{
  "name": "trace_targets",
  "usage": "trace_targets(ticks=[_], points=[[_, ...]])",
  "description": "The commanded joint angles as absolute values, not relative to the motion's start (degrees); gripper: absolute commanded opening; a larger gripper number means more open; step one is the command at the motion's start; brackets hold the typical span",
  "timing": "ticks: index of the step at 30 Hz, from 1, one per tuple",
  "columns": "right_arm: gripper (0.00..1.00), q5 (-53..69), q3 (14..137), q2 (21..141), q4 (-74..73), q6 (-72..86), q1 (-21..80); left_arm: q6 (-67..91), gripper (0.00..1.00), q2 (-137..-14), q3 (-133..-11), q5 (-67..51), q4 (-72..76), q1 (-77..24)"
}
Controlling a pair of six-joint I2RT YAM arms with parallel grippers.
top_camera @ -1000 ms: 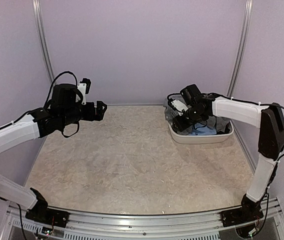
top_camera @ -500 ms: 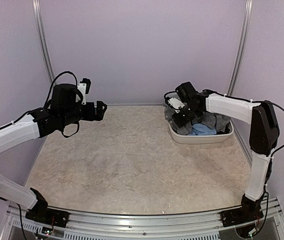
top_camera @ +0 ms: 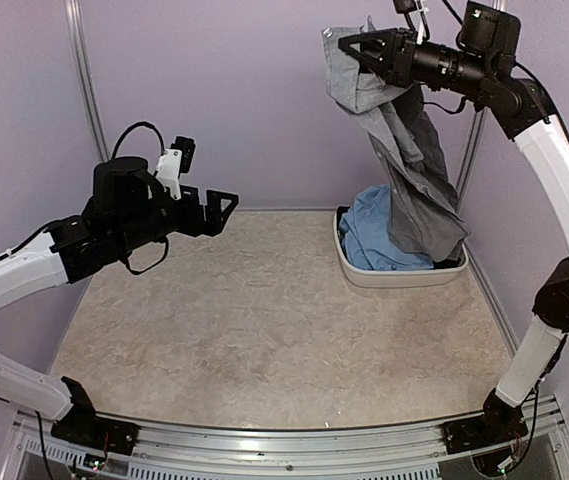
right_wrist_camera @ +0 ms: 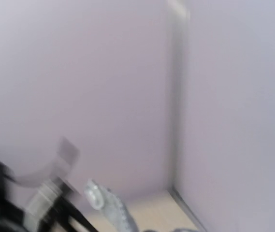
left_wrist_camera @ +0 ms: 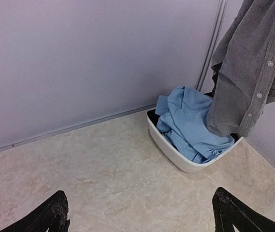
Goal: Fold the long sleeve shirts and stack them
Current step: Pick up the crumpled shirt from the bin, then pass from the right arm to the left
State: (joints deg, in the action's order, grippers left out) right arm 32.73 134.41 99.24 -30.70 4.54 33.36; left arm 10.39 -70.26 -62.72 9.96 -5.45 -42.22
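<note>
The right gripper (top_camera: 359, 50), high up near the back wall, pinches the grey shirt (top_camera: 416, 170) by one upper fold. The cloth hangs in a long bunch with its lower end in the basin (top_camera: 394, 279), touching the blue shirt (top_camera: 367, 238) heaped there. The left gripper (top_camera: 220, 207) hovers over the table (top_camera: 264, 330), fingers spread, holding nothing. Such a thin pinch could slip under the hanging weight. The trailing end could also snag the blue shirt and drag it out, or tip the basin.
</note>
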Motion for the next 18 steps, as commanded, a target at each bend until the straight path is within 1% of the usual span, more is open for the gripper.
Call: trace_targets(ticks=[1, 7, 11, 14, 18], points=[[0.00, 46.94, 138.36, 103.31, -28.13, 14.36, 34.47, 6.82, 0.99, -70.27, -66.31, 10.91, 2.53, -49.85], [0.00, 45.64, 134.79, 103.45, -26.16, 18.13, 35.27, 12.02, 0.99, -75.92, -68.13, 7.35, 14.63, -56.10], [0.00, 46.78, 134.39, 104.17, -25.51, 20.75, 35.30, 11.03, 0.99, -81.55, -70.73, 7.19, 18.99, -59.76], [0.00, 47.11, 133.08, 103.08, -24.32, 22.07, 35.30, 11.27, 0.99, -85.63, -71.71, 11.23, 19.49, -60.44], [0.00, 43.67, 129.48, 99.01, -22.16, 23.12, 35.22, 8.73, 0.99, -85.33, -65.85, 17.63, 24.15, -60.54]])
